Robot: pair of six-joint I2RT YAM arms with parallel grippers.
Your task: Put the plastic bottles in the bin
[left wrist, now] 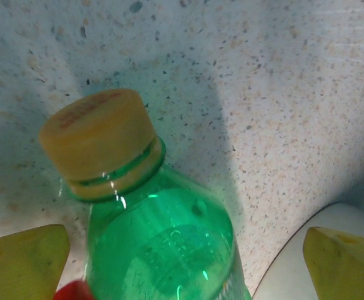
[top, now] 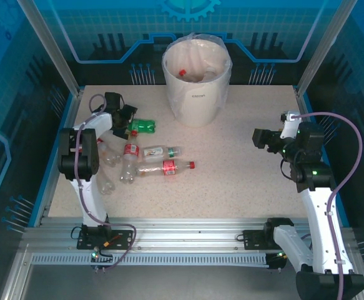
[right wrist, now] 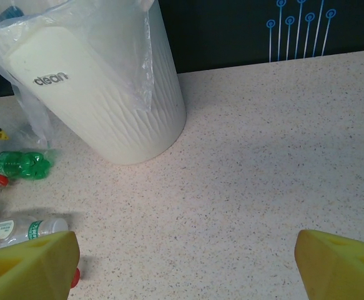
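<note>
**Top external view.** The work cell is walled by translucent blue panels [top: 7,125] on aluminium posts [top: 47,44]. Its dark back wall [top: 275,59] carries blue circuit-style lines, with a gear motif [top: 190,7] above. The working surface is a pale, speckled, stone-pattern table [top: 231,181] edged in blue. An aluminium rail [top: 188,240] runs along the near side and bears both arm bases.

**The bin and bottles.** The bin [top: 196,94] is off-white and lined with a clear bag. It stands upright at the far centre of the table, and one red-capped bottle [top: 183,72] lies inside it. The right wrist view shows a faint wavy relief on its wall and a small dark print [right wrist: 50,79]. The other plastic bottles lie on their sides in a loose cluster on the left half of the table, nearer than the bin. A green bottle [top: 144,127] lies farthest back, just left of the bin's foot. A white-labelled bottle [top: 160,152] and a red-labelled bottle [top: 168,167] lie nearer. Several clear bottles [top: 110,157] lie partly under the left arm.

**Left gripper** [top: 127,122]. It is lowered over the cap end of the green bottle. In the left wrist view its yellow fingers [left wrist: 22,262] stand wide apart on either side of the bottle's shoulder, with a gap on each side, so nothing is gripped. The bottle's yellow cap [left wrist: 97,140] lies over bare table.

**Right gripper** [top: 260,139]. It is held over the right half of the table, well apart from every bottle, and faces the bin. Its yellow fingers [right wrist: 25,265] are spread wide with bare table between them, and it holds nothing.
</note>
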